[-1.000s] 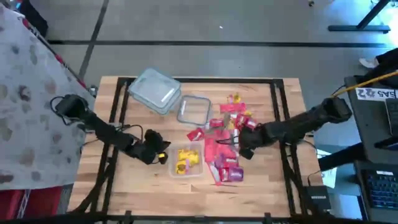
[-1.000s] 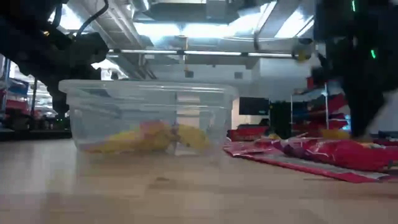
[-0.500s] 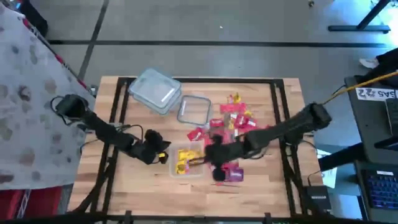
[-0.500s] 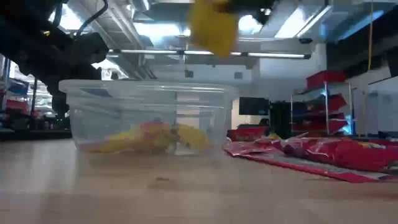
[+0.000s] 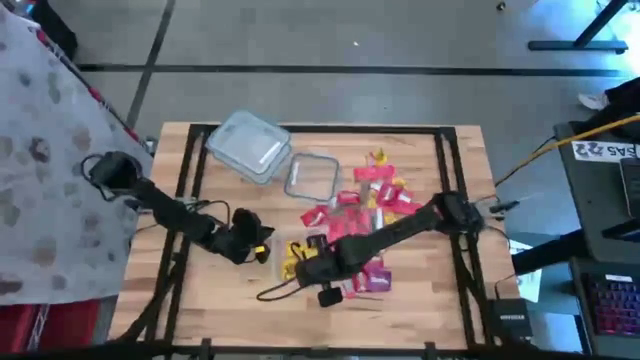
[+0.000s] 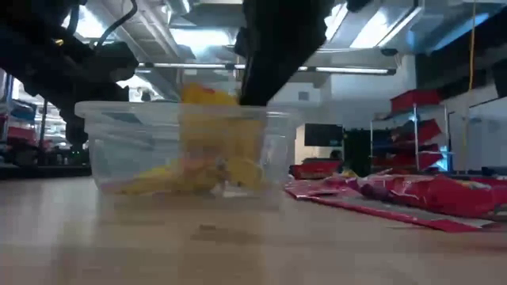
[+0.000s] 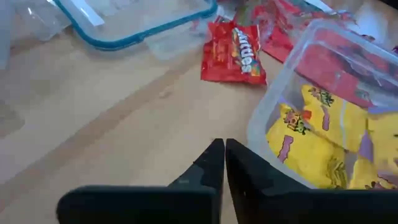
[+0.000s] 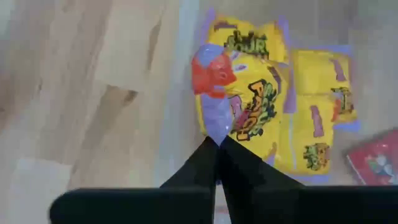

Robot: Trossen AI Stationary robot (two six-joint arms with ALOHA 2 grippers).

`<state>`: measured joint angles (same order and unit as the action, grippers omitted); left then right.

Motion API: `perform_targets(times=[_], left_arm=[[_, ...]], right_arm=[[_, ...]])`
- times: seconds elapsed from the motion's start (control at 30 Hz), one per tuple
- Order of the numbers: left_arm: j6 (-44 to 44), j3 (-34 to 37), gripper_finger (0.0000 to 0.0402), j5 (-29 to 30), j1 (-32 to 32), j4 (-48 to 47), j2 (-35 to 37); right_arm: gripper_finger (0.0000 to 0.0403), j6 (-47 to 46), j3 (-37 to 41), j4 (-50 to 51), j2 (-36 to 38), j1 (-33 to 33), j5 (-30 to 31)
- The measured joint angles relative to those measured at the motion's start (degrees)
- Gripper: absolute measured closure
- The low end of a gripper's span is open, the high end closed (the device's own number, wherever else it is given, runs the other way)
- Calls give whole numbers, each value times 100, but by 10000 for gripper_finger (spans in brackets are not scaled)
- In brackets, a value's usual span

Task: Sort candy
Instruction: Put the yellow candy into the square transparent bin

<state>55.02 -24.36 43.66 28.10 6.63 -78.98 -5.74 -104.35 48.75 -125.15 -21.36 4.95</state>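
A clear tub (image 5: 286, 276) near the table's middle holds yellow candy packets (image 8: 323, 87). My right gripper (image 8: 217, 144) is over this tub (image 6: 127, 142), shut on another yellow packet (image 8: 242, 93), which hangs at the tub's rim (image 6: 207, 119). Red candy packets (image 5: 375, 190) lie in a heap to the right of the tub, with a purple one (image 5: 378, 283) at the near end. My left gripper (image 7: 224, 146) is shut, with nothing in it, low over the wood just left of the tub (image 7: 280, 81). My right gripper pinches the yellow packet by its purple end (image 8: 214, 127) between its two fingertips. The fingers come from above, pointing steeply down. The packet hangs below them, over the packets in the tub; whether its lower end touches them I cannot tell.
An empty clear tub (image 5: 312, 178) and a blue-rimmed lid (image 5: 250, 145) lie at the far side of the table. A red Skittles packet (image 7: 233, 53) lies between them and the candy tub. A patterned cloth (image 5: 40, 150) hangs at the left edge.
My right gripper has swung from the red heap toward the table's left and near edge, rolling its wrist, and stands over the tub. The yellow packet came along with it and has sunk from well above the tub to its rim.
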Motion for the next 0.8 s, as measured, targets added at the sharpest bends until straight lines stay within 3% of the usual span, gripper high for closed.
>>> perform_targets(times=[0.2,0.43,0.6,0.8], left_arm=[[-11,0,402,-3,-2,-6,2],[-22,1,402,-4,-1,0,2],[-28,0,402,-2,0,3,2],[-37,0,402,0,-2,3,2]], right_arm=[[324,52,8,-134,-6,2,-304],[236,490,-494,596,-4,41,-350],[242,468,-693,178,16,265,-455],[311,107,-128,-373,-65,686,-595]])
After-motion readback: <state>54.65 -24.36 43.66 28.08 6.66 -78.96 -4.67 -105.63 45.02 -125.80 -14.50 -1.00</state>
